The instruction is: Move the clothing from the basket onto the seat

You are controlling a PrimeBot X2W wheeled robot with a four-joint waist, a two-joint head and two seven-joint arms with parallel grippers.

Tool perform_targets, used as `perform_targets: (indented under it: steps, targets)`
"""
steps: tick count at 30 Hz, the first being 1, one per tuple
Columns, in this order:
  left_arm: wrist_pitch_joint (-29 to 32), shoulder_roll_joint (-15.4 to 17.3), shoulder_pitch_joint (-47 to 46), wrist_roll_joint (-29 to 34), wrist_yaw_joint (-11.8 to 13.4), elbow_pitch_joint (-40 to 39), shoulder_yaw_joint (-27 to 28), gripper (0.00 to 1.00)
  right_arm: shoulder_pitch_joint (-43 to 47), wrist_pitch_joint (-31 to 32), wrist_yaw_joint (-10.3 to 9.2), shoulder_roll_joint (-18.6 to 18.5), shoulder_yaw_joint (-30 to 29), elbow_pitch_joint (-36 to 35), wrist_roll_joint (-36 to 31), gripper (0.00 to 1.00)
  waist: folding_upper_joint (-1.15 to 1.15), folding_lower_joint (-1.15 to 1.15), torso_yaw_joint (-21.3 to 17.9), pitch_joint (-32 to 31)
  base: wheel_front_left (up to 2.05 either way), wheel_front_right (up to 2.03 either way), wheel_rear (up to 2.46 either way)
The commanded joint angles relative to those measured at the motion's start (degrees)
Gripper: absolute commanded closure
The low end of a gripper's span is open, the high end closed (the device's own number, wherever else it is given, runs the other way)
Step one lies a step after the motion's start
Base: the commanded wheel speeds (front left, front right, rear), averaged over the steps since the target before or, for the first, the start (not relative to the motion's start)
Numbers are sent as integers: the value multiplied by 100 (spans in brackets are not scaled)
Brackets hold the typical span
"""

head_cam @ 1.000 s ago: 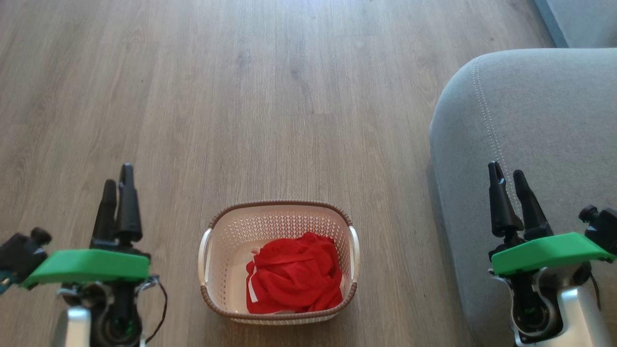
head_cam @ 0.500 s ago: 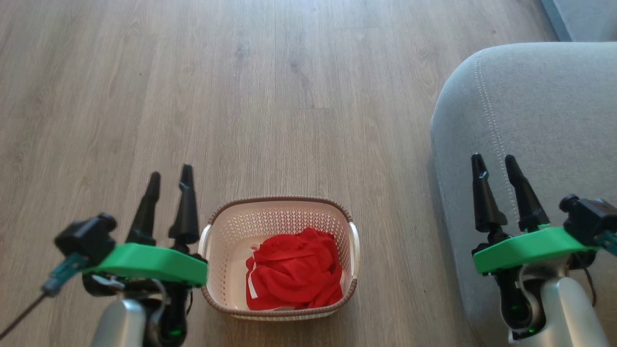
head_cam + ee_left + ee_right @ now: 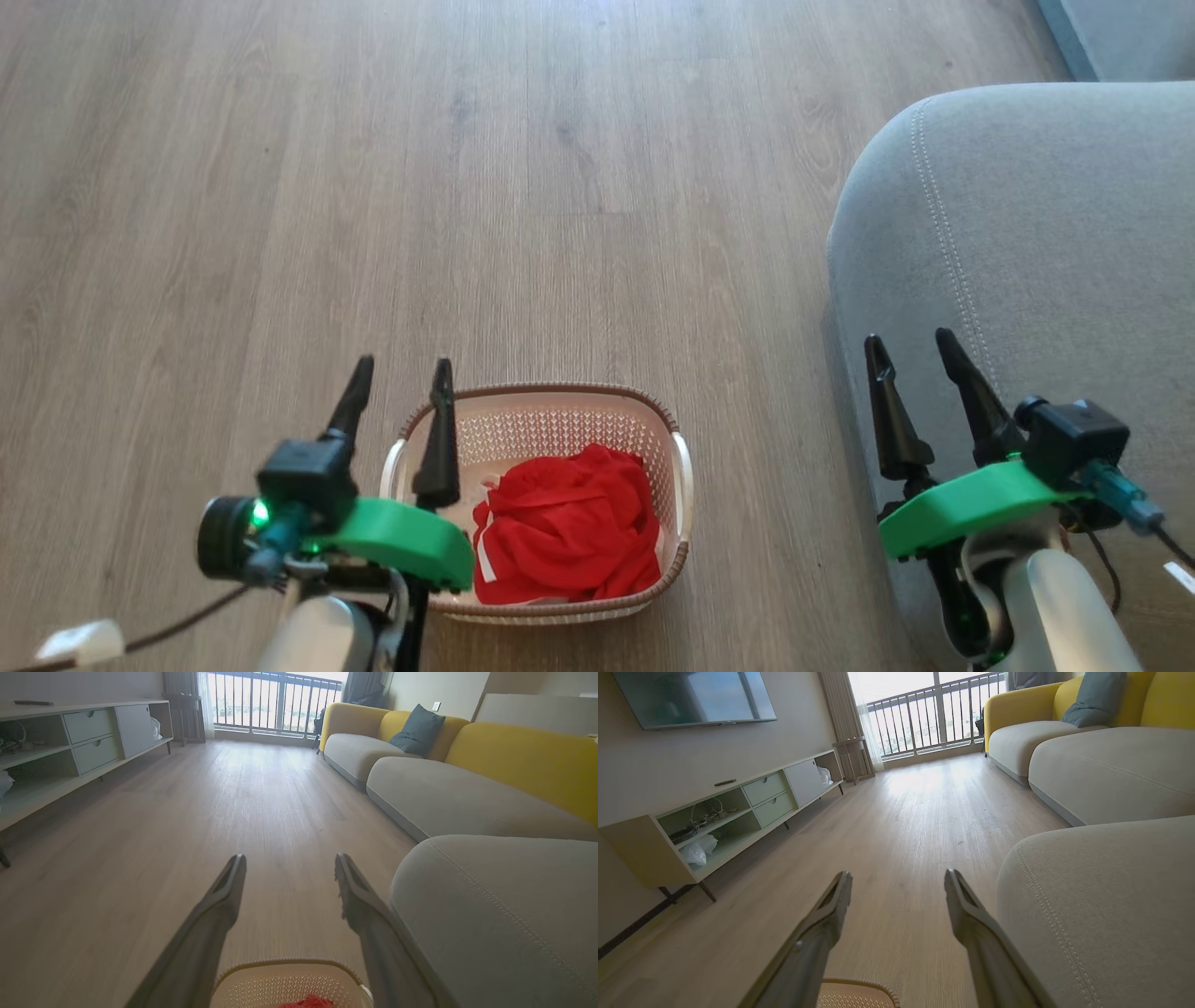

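The red clothing (image 3: 568, 532) lies bunched in the cream basket (image 3: 546, 418), which stands on the wood floor in the head view. My left gripper (image 3: 403, 367) hangs open above the basket's left rim, nothing between its fingers. The left wrist view catches the basket's far rim (image 3: 289, 966) and a sliver of red clothing (image 3: 306, 1002) under my left gripper (image 3: 289, 858). My right gripper (image 3: 910, 341) is open over the front left corner of the grey seat (image 3: 1055, 233). In the right wrist view the right gripper (image 3: 899, 875) is open, the seat (image 3: 1106, 891) to its right and the basket rim (image 3: 859, 984) below.
Wood floor (image 3: 467, 187) stretches ahead of the basket. A long grey and yellow sofa (image 3: 467, 765) runs along the right, with a dark cushion (image 3: 417, 729). A low TV cabinet (image 3: 738, 807) lines the left wall, and a balcony railing (image 3: 275, 702) closes the far end.
My left gripper has swung right from the floor to the basket's left rim. My right gripper has shifted left and slightly down over the seat's corner.
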Motion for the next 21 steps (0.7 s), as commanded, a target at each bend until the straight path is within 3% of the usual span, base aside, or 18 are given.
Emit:
perform_targets:
  steps: [1,8,21]
  targets:
    - [-63,121,-319,164,96,-180,64,0,-280,-95,0,-68,129,-192,-170,0,0,0,-1,-5,0,0,0]
    - [-180,246,-399,392,698,-124,-314,0,-324,-214,0,-72,215,-209,-710,0,0,0,19,-51,0,0,0]
    - [-399,230,-435,1176,999,-35,-432,0,-373,-436,0,-72,258,-233,-1468,0,0,0,21,24,0,0,0]
